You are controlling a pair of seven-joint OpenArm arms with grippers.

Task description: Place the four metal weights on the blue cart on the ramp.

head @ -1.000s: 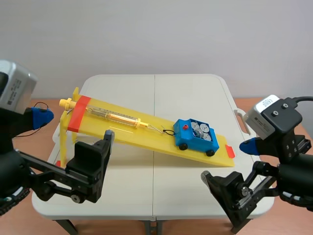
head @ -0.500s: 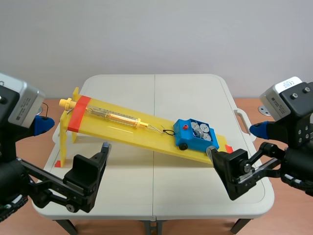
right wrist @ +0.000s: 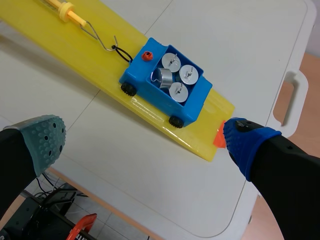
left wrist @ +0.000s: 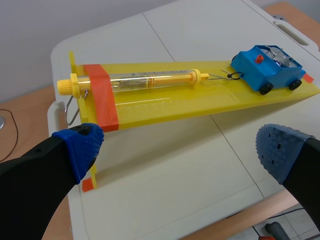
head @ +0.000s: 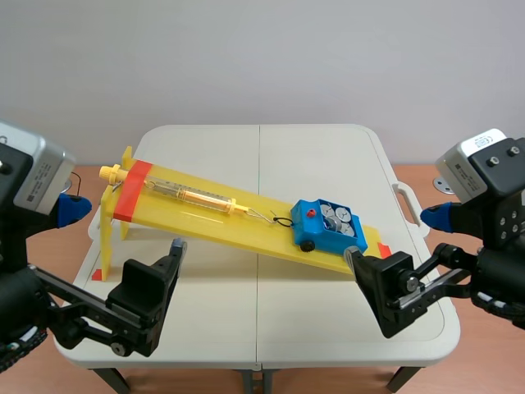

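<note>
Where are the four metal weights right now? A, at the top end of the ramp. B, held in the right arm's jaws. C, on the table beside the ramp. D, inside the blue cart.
D: the right wrist view shows all four metal weights sitting inside the blue cart near the low end of the ramp, with one of them tipped on its side.

I read ramp (head: 205, 222) lying slantwise across table (head: 262, 156): raised end on legs at left edge, low end resting near right edge. Spring scale (head: 193, 195) lies lengthwise on ramp's upper half. Hook (head: 261, 215) joins it to cart (head: 328, 234), which sits on ramp's lower end, just short of tip. Four weights (right wrist: 175, 75) inside cart: three upright, one on its side, nearest scale.
</note>
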